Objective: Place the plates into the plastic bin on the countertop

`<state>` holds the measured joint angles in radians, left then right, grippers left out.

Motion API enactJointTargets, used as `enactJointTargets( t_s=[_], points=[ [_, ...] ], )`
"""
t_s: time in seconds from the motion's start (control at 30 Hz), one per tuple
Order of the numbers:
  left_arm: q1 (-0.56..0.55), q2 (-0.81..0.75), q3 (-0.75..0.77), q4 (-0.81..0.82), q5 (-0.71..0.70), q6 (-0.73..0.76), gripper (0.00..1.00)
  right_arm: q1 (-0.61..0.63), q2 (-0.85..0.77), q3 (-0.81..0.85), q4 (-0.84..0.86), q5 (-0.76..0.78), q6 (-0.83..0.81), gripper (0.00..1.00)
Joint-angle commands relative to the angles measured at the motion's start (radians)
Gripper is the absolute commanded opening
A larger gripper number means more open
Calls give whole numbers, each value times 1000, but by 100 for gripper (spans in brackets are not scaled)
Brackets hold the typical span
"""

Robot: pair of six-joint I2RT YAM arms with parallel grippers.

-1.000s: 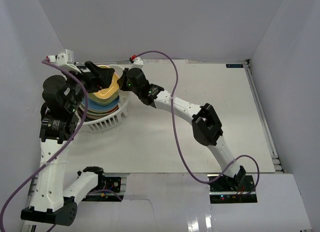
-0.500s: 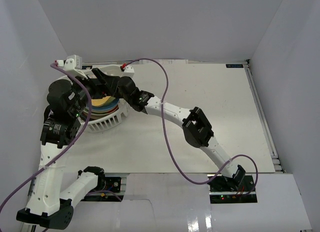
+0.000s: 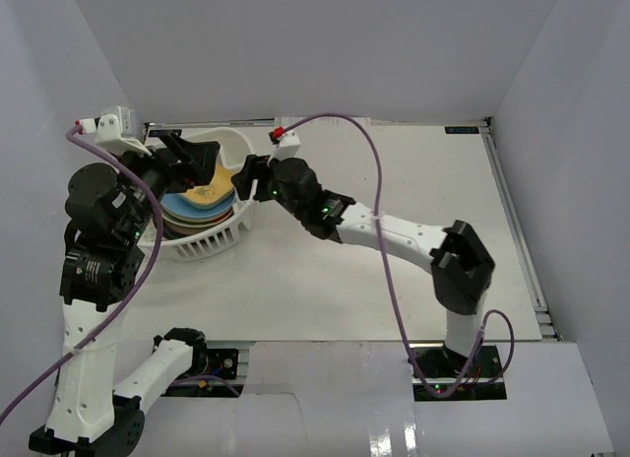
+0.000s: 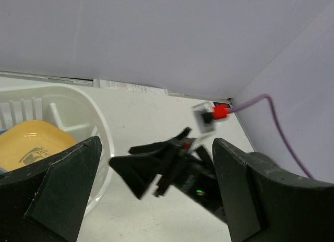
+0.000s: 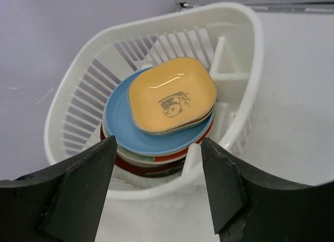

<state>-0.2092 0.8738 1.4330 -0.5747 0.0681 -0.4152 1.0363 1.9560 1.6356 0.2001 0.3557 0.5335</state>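
Yellow plate (image 5: 172, 95) tops the plates (image 5: 125, 132) in your plastic bin (image 5: 245, 49); right gripper (image 3: 251, 176) at 3 o'clock, left gripper (image 3: 197, 157) at 12, both wide, empty. Next: scan countertop (image 3: 295, 290) for stragglers.

Pale grey back wall (image 3: 315, 43), left wall (image 3: 30, 63), right wall (image 3: 581, 132); soft even light.
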Motion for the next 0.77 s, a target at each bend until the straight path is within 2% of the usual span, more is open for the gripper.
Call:
enactJointTargets(
  t_s=[0.0,0.03,0.07,0.1,0.17,0.2,0.3,0.33,0.5,0.63,0.73],
  points=[
    [-4,-9,-3,-30,7,-8,98,-1,-231,-200,194,-62,-79,72],
    [-4,-10,-25,-25,44,-16,98,-1,-337,-254,202,-81,-90,75],
    [-4,-12,-34,-21,68,-20,98,1,-394,-311,208,-101,-104,99],
    [-4,-15,-46,-11,91,-26,98,2,-448,-415,213,-128,-137,90],
    [-2,-35,-94,21,160,-24,98,14,-616,-508,185,-144,-184,90],
    [-4,-47,-115,36,186,-17,98,21,-729,-578,124,-118,-234,90],
    [-4,-104,-186,90,268,-5,98,30,-902,-676,7,-75,-291,90],
    [-4,-134,-200,111,280,-4,98,30,-1018,-698,-60,-58,-311,90],
    [-4,-205,-291,113,383,6,98,31,-1366,-828,-240,41,-314,90],
    [-4,-263,-408,118,375,-5,98,30,-1505,-965,-332,121,-291,90],
    [-4,-268,-447,142,374,-30,98,30,-1551,-979,-355,114,-273,90]
  ],
)
